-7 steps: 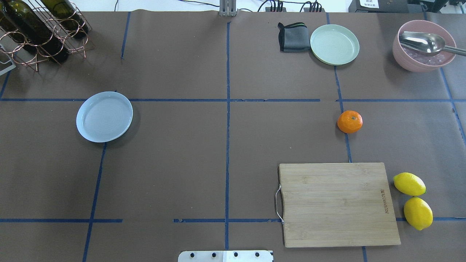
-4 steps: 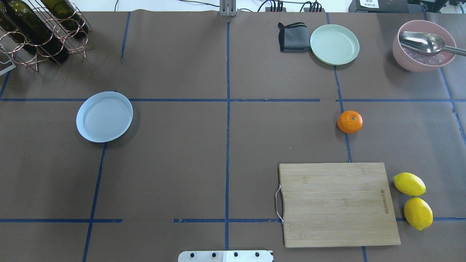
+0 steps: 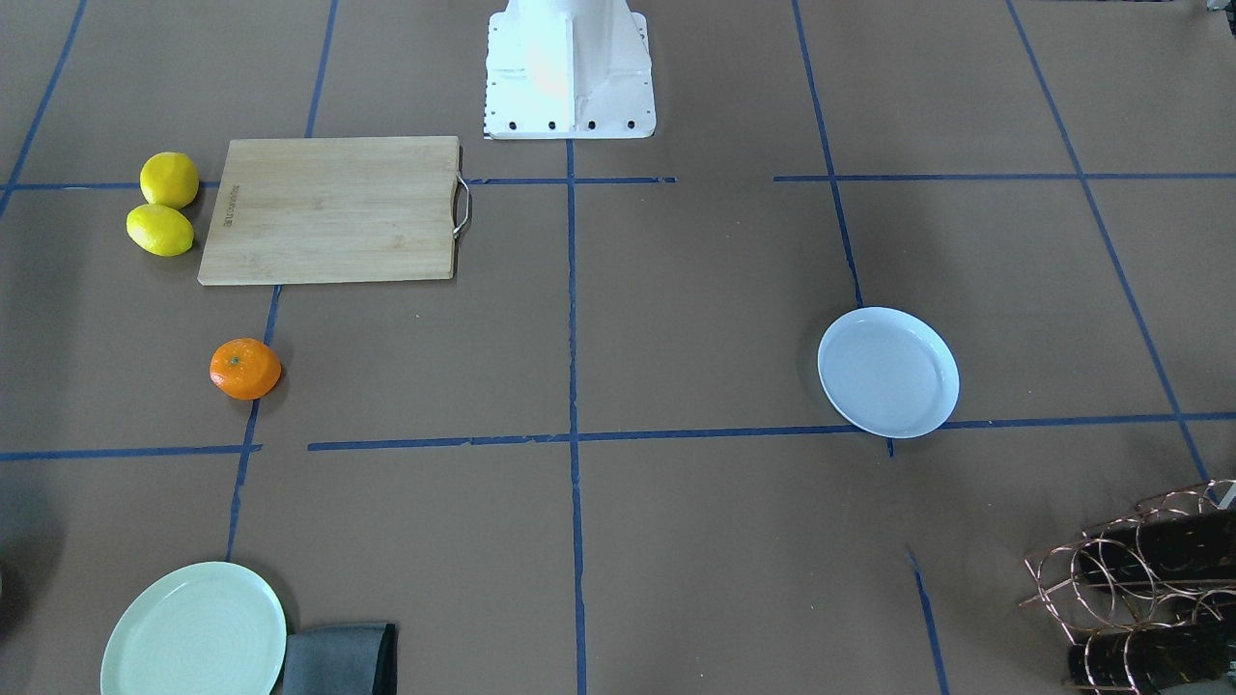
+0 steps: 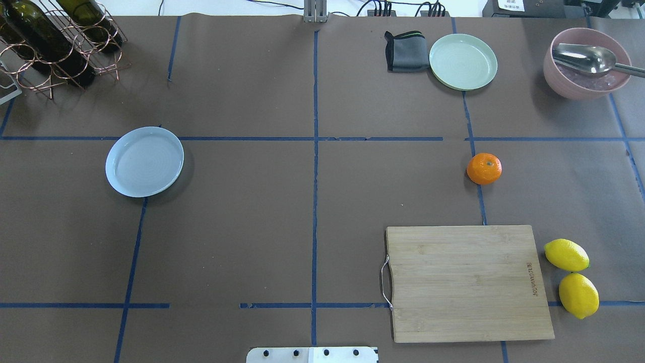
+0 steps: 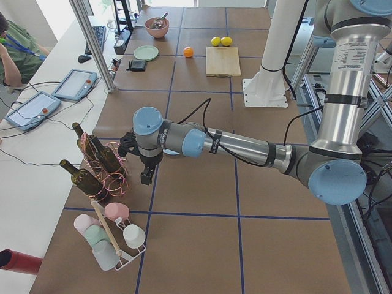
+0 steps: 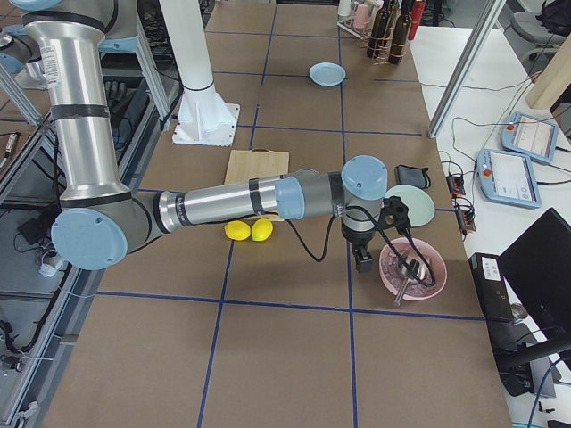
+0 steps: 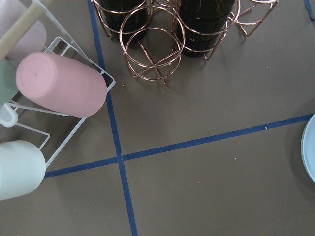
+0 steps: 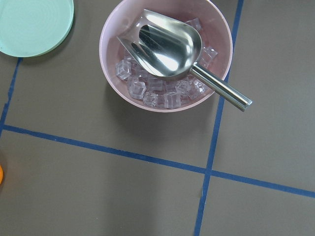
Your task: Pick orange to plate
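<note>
The orange lies alone on the brown table on the right half, beyond the cutting board; it also shows in the front view, and a sliver of the orange sits at the right wrist view's left edge. The pale bluish-white plate sits empty on the left half. My left gripper hangs near the wine rack, and whether it is open I cannot tell. My right gripper hovers beside the pink bowl, its state also unclear. Neither gripper shows in the overhead or front view.
A wooden cutting board lies near the robot's base with two lemons at its right. A mint-green plate, a grey cloth and a pink bowl of ice with a metal scoop stand far right. A wine rack stands far left.
</note>
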Controlling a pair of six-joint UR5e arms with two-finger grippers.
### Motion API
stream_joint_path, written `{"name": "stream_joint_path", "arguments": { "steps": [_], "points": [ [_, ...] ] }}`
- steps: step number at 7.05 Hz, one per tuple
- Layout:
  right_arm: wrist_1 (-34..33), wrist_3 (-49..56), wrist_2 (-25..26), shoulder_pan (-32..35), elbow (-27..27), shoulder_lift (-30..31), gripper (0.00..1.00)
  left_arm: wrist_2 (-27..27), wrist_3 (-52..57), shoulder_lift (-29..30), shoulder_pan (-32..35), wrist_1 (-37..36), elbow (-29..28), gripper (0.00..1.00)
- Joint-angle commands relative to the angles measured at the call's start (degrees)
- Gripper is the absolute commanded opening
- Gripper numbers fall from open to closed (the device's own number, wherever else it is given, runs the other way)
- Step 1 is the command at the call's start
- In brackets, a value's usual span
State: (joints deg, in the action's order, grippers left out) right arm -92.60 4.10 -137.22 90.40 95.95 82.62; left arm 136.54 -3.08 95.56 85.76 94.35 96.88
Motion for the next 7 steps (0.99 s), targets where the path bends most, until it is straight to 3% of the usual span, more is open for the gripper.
{"name": "stream_joint_path", "arguments": {
  "steps": [1,4,7],
  "points": [
    [0.1,0.0,-0.3,-2.4,0.0,-0.3,1.0,0.0,-3.8,0.6,-3.3,3.5,-0.5,1.0],
    [0.1,0.0,-0.6,-3.0,-1.2,-0.6,1.0,-5.1,-25.8,-2.4,-11.4,20.8,-0.7,1.0],
    [0.1,-4.6,-0.8,-3.9,-1.6,-1.2,1.0,-15.6,-45.8,-3.0,-24.8,32.0,-2.1,1.0]
  ]
}}
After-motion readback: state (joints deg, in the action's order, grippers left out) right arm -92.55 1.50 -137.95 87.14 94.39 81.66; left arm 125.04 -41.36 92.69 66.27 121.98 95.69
